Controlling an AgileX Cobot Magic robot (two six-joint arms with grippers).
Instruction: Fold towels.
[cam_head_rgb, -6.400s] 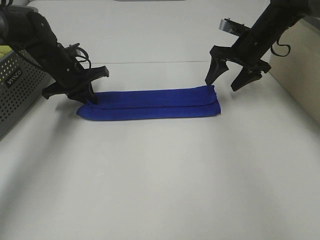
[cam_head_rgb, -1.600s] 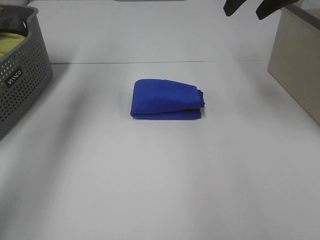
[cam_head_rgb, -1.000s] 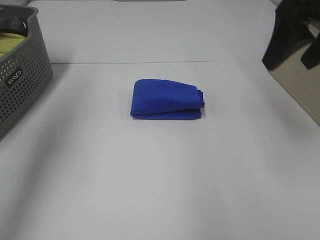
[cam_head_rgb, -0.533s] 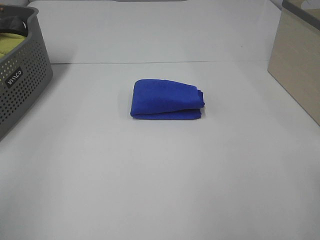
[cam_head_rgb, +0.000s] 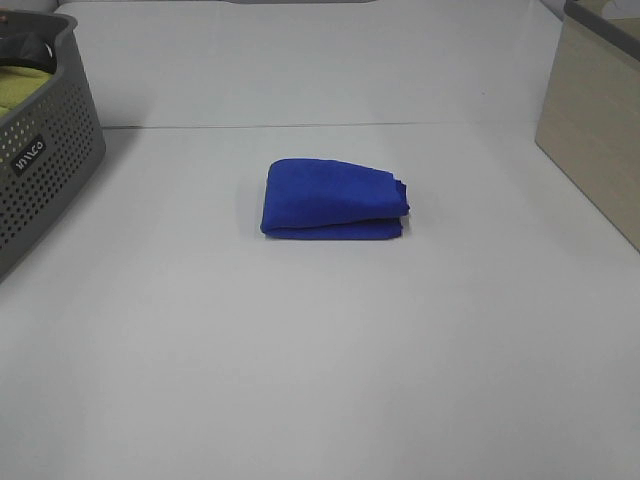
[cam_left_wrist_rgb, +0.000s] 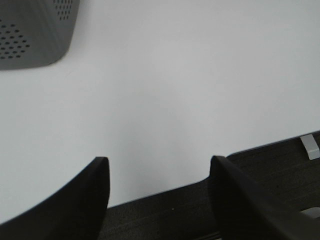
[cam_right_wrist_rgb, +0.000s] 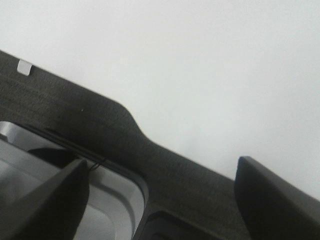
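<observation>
You've got the towel (cam_head_rgb: 334, 199) folded into a compact blue bundle mid-table (cam_head_rgb: 320, 380), nothing touching it. Grey basket (cam_head_rgb: 45, 150) sits far left w/ yellow-green cloth (cam_head_rgb: 18, 92) inside; beige box (cam_head_rgb: 595, 120) far right. L gripper (cam_left_wrist_rgb: 157, 172) jaws spread, empty, over table edge. R gripper (cam_right_wrist_rgb: 162, 172) jaws also wide apart, empty.

Each pincer, left (cam_left_wrist_rgb: 157, 197) and right (cam_right_wrist_rgb: 160, 197), had matte black, smooth, rounded fingers (cam_left_wrist_rgb: 85, 200); nothing more of the robot showed.

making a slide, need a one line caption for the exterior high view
Folded blue towel lying on the white table, grey perforated basket at left, beige box at right, no arm in view.
</observation>
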